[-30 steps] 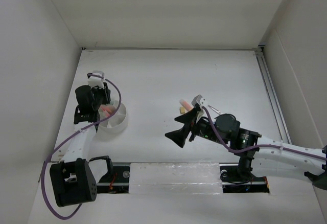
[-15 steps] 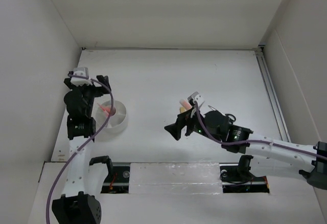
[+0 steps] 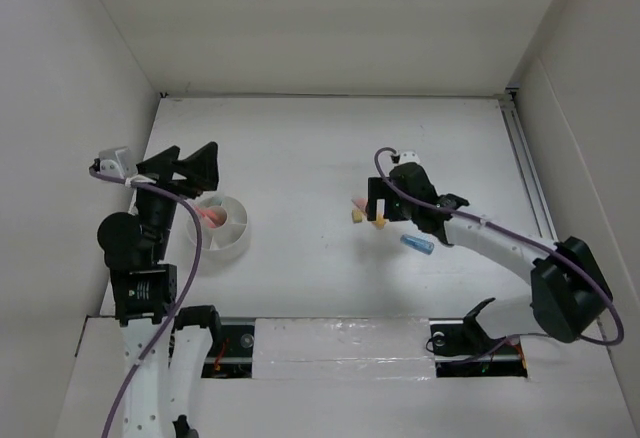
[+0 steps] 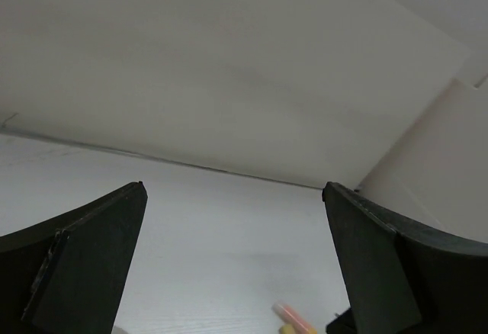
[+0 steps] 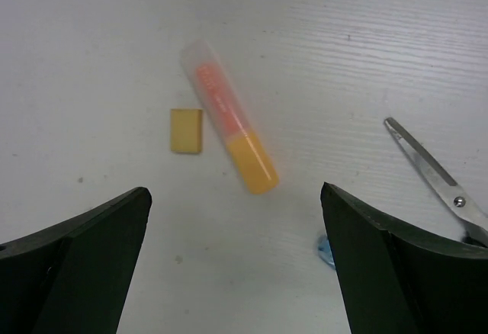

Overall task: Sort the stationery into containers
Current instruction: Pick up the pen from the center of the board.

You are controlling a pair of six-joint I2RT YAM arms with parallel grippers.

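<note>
- In the top external view, you are seeing the left claw (image 3: 183, 163) hanging wide open and empty, raised above the far-left edge of the round white plastic tub (image 3: 238, 235).
- That low-walled tub is divided into wedges around a central round cup. Thin pink pens (image 3: 207, 216) are lying in a wedge on its left side.
- The right claw (image 3: 378, 204) is pointing down over the loose stationery, well apart from the tub. A stubby orange marker (image 3: 379, 221) and a small yellow-orange block (image 3: 355, 217) are lying just beneath it, and a stubby blue marker (image 3: 417, 246) is lying near them on the smooth white table (image 3: 300, 148).
- In the left wrist view, you are looking between two spread black fingers of the left claw (image 4: 233, 185), which are holding nothing. The marker's pink, clear-capped end (image 4: 292, 319) is peeking in at the bottom edge.
- In the right wrist view, the right claw (image 5: 233, 189) is standing wide open, gripping nothing.
- The orange marker (image 5: 229, 147) is lying diagonally between the fingers. The reddish marking under its clear cap is too blurred to read.
- The flat rectangular block (image 5: 186, 130) is lying just left of the marker, not touching it.
- The bright metal blade of a pair of scissors (image 5: 428, 166) is showing at right, and a blue tip (image 5: 326, 247) is showing by the right finger.
</note>
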